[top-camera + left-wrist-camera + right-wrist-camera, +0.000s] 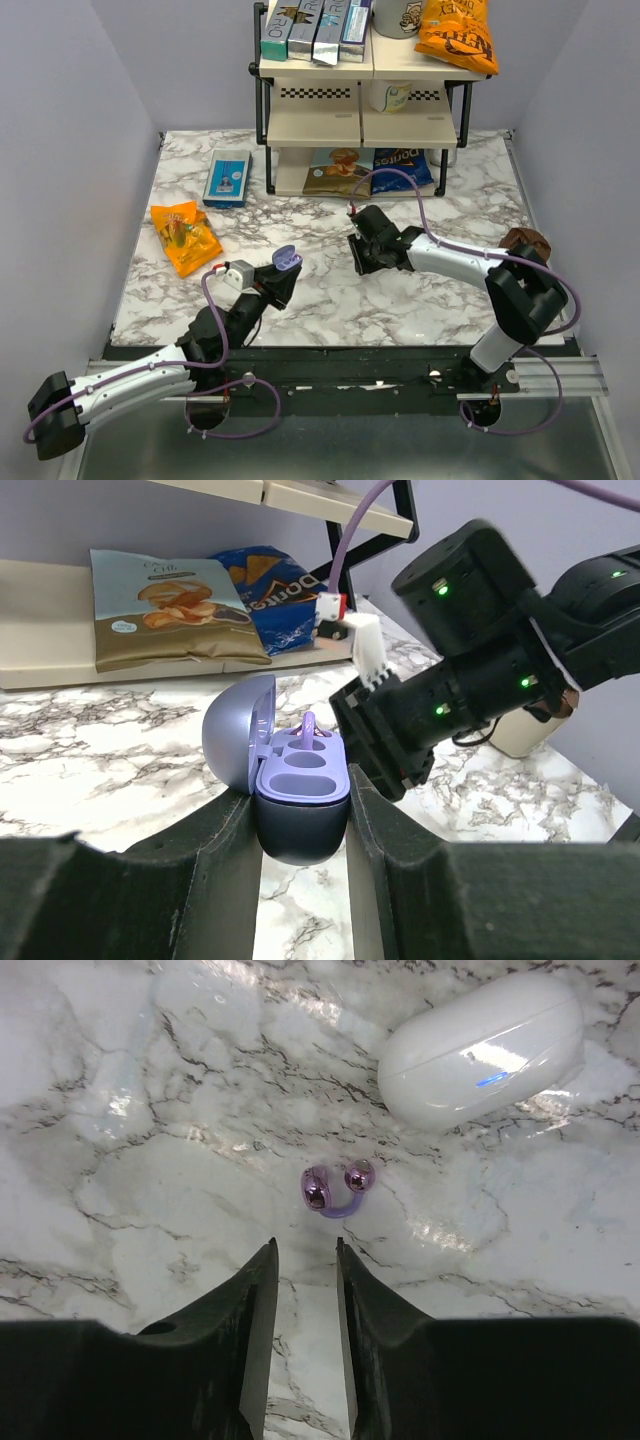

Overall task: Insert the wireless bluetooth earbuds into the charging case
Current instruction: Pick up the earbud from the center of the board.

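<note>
One of the wireless bluetooth earbuds lies loose on the marble table near its middle, with its two shiny ends facing up. It sits just in front of a white oval case without touching it. The right gripper hangs right above the bud, its jaws slightly apart and empty. Nearer the front edge, the left gripper is clamped on the charging case, holding it clear of the table with the lid tipped back. What looks like the other bud stands in the far socket, and the near one is bare. To do this pick well, the right gripper should come straight down with the bud centred. It should pinch the bud's curved bridge rather than the glossy ends, which would likely slip, and keep clear of the white case.
</note>
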### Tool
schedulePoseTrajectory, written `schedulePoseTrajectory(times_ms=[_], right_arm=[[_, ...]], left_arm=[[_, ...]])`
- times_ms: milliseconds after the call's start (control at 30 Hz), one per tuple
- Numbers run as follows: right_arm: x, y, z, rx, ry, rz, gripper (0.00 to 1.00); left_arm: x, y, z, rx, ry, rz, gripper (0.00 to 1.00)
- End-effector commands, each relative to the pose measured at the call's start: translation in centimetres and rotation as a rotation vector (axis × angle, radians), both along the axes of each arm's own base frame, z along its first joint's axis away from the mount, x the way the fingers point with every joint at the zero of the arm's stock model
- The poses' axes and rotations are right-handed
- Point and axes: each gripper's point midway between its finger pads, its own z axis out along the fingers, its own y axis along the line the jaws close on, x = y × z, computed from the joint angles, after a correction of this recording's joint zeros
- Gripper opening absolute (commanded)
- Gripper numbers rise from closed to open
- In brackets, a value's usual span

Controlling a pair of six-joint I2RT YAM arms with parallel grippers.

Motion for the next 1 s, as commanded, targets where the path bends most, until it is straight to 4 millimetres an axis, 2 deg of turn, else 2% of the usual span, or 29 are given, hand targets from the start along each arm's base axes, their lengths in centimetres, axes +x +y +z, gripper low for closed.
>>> schedulePoseTrajectory(times_ms=[0, 100, 167, 300, 600, 800, 967], right_arm=[[1.5, -0.7, 2.1, 0.009, -0.098, -0.041, 0.45], [1.8, -0.7, 1.9, 0.002, -0.096, -0.048, 0.47], [1.9, -0.8, 1.1, -0.009, -0.075, -0.053, 0.47], [2.0, -0.2, 0.3, -0.003, -0.050, -0.036, 0.42], [1.8, 1.2, -0.2, 0.041, -0.034, 0.031, 0.43], [1.9, 0.9, -1.6, 0.006, -0.012, 0.019, 0.41], [2.2, 0.6, -2.1, -0.014, -0.016, 0.007, 0.38]], left_arm=[[0.0, 0.2, 0.2, -0.021, -0.001, 0.009, 0.00], [0.0, 0.3, 0.2, -0.025, -0.002, 0.009, 0.00], [0.0, 0.2, 0.2, -0.024, 0.000, 0.007, 0.00], [-0.1, 0.4, 0.2, -0.024, 0.002, 0.010, 0.00], [-0.1, 0.5, -0.2, -0.021, 0.013, 0.013, 0.00], [-0.1, 0.4, -0.2, -0.020, 0.015, 0.011, 0.00], [-0.1, 0.5, -0.3, -0.018, 0.016, 0.014, 0.00]])
